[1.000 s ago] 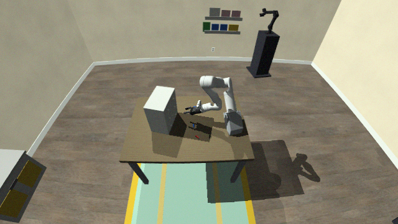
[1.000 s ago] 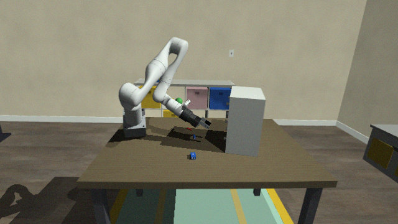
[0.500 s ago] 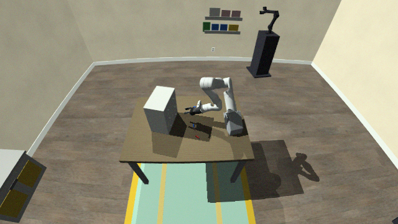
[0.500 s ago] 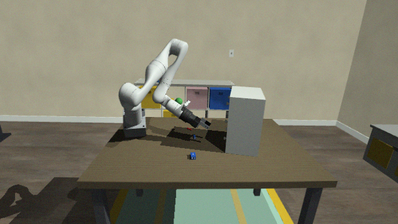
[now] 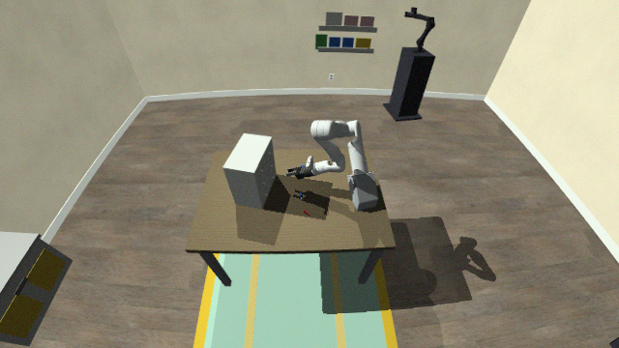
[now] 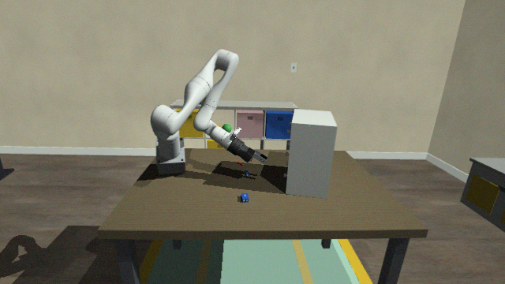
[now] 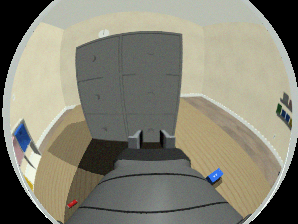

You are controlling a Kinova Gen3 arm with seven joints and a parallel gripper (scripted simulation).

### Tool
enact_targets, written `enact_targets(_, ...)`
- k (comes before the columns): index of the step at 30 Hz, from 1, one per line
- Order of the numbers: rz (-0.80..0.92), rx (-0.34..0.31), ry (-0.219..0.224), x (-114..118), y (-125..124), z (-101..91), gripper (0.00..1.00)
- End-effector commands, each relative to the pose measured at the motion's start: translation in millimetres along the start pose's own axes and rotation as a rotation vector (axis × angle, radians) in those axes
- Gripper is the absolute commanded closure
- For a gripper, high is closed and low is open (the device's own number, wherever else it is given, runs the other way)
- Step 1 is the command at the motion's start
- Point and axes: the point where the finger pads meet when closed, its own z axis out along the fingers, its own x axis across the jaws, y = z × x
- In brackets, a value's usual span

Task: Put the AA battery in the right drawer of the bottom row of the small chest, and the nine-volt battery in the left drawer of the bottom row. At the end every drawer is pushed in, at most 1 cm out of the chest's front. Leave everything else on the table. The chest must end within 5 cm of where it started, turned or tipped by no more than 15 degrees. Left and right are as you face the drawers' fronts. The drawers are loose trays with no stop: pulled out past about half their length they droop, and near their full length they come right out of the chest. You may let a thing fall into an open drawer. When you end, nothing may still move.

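The small white chest [image 5: 250,170] stands on the left part of the table; it also shows in the exterior view [image 6: 311,153]. In the wrist view its grey drawer fronts [image 7: 129,83] face me and all look pushed in. My gripper [image 6: 263,158] hangs low in front of the bottom row, a short way off, part open with nothing between the fingers. A small blue block [image 6: 245,197] [image 7: 214,176], which looks like the nine-volt battery, lies on the table to my right. A small red thing [image 6: 239,162] [image 7: 72,203] lies to my left. A small blue thing [image 6: 246,173] lies under my arm; I cannot tell which of these two is the AA battery.
The arm's base [image 6: 170,155] stands on the table edge behind me. A low shelf with coloured bins [image 6: 252,123] stands by the far wall. A grey cabinet [image 6: 485,193] is off to the right on the floor.
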Motion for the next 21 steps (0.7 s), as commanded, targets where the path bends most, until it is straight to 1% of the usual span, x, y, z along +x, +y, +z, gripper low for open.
enact_targets(1, 0.001, 0.001, 0.0, -0.2, -0.7, -0.1, 0.33)
enact_targets(15, 0.001, 0.001, 0.0, -0.2, -0.4, 0.8, 0.33)
enact_targets(21, 0.001, 0.001, 0.0, -0.2, 2.6, 10.7, 0.33)
